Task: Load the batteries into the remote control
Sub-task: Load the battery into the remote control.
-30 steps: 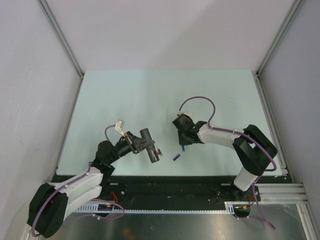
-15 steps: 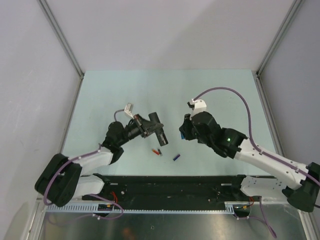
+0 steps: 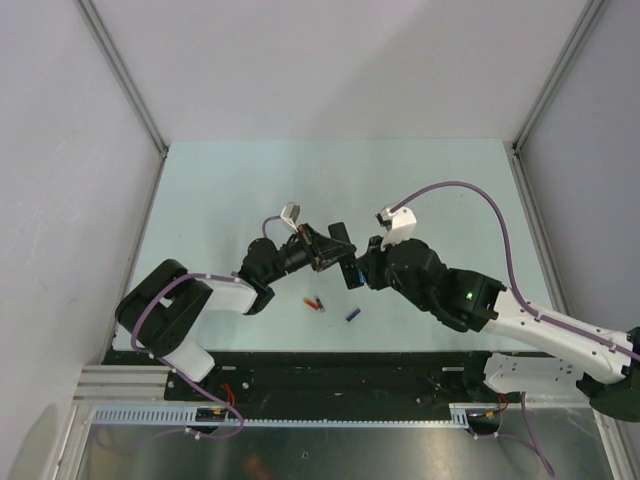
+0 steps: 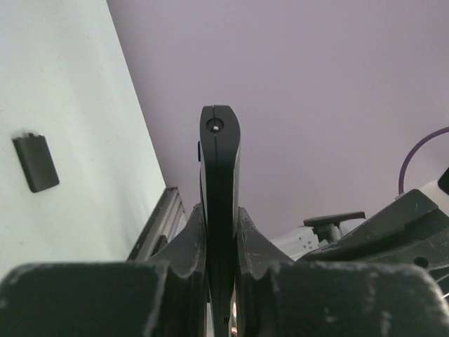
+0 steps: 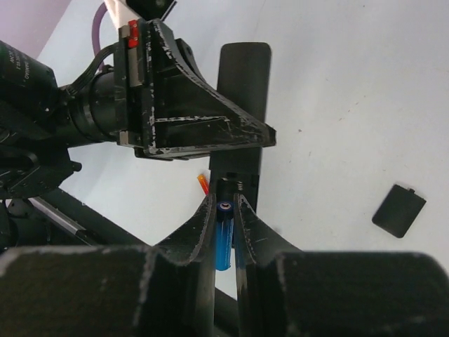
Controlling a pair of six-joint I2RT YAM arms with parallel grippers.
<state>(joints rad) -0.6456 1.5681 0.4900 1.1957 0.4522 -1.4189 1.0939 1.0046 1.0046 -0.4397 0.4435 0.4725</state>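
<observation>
The left gripper [image 4: 219,226] is clamped on the remote control [image 4: 219,161], while the right gripper [image 5: 223,210] pinches a blue battery [image 5: 222,242], its tip right at the remote's open battery bay [image 5: 235,184].

A robotics lab test cell is shown. A pale tabletop [image 3: 250,190] is boxed in by plain white panels [image 3: 340,60] set in aluminium profiles [image 3: 122,80] (extruded framing, as on machine enclosures). A left arm [image 3: 215,292] and a right arm [image 3: 540,325] are bolted at the near edge, purple cable [image 3: 460,183] is looped over them, and a slotted cable duct [image 3: 330,422] is run along the front.
</observation>
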